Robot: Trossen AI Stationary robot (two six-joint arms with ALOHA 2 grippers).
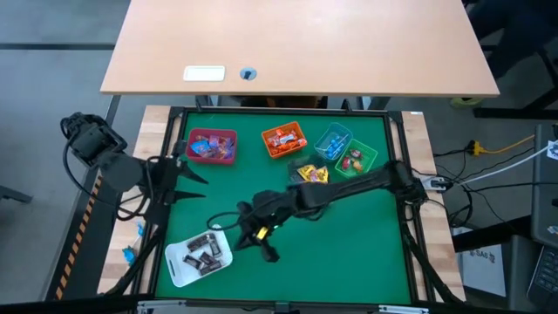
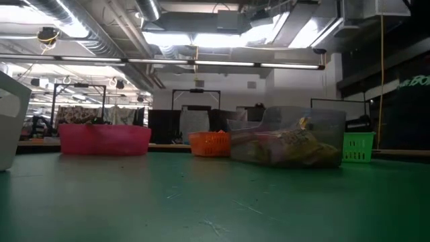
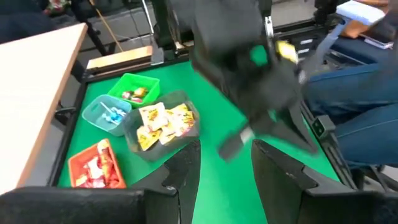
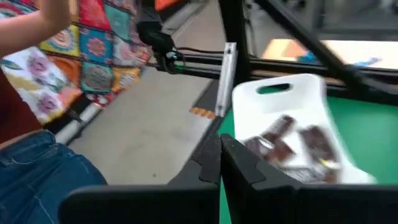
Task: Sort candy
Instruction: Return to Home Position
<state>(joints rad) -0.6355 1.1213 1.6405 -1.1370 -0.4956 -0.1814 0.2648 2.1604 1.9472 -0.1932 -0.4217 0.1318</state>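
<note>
The green worktop (image 1: 349,235) carries six bins. The right arm (image 1: 349,185) reaches from the right edge, putting the right gripper (image 1: 268,253) just right of the near-left white bin (image 1: 177,264); only its wrist view shows the fingers (image 4: 249,165) clenched together on nothing. The left gripper (image 1: 193,167) hangs at the left edge, fingers (image 3: 183,171) released. Far side, left to right, stand pink bin (image 2: 104,141), orange bin (image 2: 209,144), blue bin (image 1: 342,132) and green bin (image 2: 357,148), a clear bin (image 2: 322,128) just nearer. The candy (image 1: 283,138) lies in bins: brown packets (image 1: 205,253) in the white, yellow packets (image 3: 163,121) in the clear, seen through its wall in the low view
</note>
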